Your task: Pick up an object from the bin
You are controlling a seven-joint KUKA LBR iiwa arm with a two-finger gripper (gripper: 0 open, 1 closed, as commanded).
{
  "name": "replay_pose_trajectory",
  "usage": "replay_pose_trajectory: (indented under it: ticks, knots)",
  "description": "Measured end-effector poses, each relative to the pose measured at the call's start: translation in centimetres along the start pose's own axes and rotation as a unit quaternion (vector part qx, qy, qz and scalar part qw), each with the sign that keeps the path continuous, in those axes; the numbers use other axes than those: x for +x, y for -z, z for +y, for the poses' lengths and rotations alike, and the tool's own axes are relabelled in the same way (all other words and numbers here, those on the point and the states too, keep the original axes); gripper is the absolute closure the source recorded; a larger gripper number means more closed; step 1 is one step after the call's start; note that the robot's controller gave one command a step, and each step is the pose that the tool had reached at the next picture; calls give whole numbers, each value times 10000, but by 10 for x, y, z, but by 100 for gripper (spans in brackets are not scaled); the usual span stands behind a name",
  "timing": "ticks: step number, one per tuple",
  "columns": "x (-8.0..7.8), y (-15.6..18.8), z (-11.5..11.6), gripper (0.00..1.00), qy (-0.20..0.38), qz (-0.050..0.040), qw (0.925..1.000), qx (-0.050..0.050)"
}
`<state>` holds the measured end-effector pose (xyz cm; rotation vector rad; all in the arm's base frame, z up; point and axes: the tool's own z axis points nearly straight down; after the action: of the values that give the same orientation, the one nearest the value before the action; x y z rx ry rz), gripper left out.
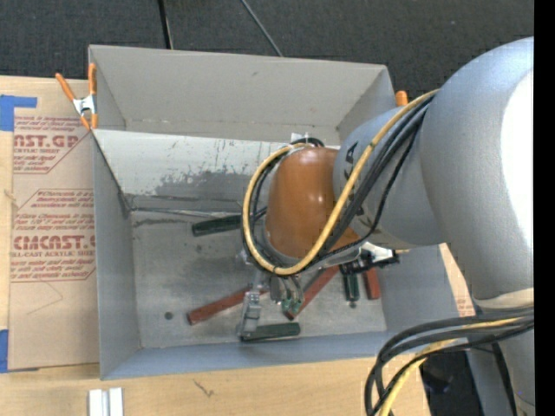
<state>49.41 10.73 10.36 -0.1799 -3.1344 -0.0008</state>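
**Down low at the near wall: gripper (253, 312) over a dark pen (270, 332)**

Down in the grey bin (234, 68) the arm comes in from the view's right. Its orange cover (299, 202) and a loop of yellow and black cables (257, 180) hang above the floor. The gripper pokes out beneath the cover, close to the near wall. Whether it is open or closed I cannot tell, since the cover and cables hide most of it and only a thin grey metal part shows.

Just beside the gripper, on the near-wall side, lies a dark pen-shaped thing, flat along the foot of the wall. The grey metal part ends at the pen's left tip (I cannot tell whether it touches). Nothing can be seen held.

The other loose things, placed from the gripper:

- a red-brown stick (217, 308) just to the view's left of it, lying on a slant
- a dark green pen (217, 225) well beyond it, towards the far slope
- a second reddish stick (319, 282) just to its right, tilted, one end tucked under the cover
- further right, a small cluster — a black piece (351, 286), a red piece (372, 286) and a white piece (379, 255), too crowded to name
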Motion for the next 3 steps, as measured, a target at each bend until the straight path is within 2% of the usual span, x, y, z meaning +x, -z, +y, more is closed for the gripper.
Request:
replay_pose_trajectory:
  ticks: [1,2,3]
  knots:
    - [-10,-17,4,0,584,-17,9983,2]
    - [13,-34,16,100,6,-1,10000,-2]
    - [13,-34,16,100,4,0,10000,-2]
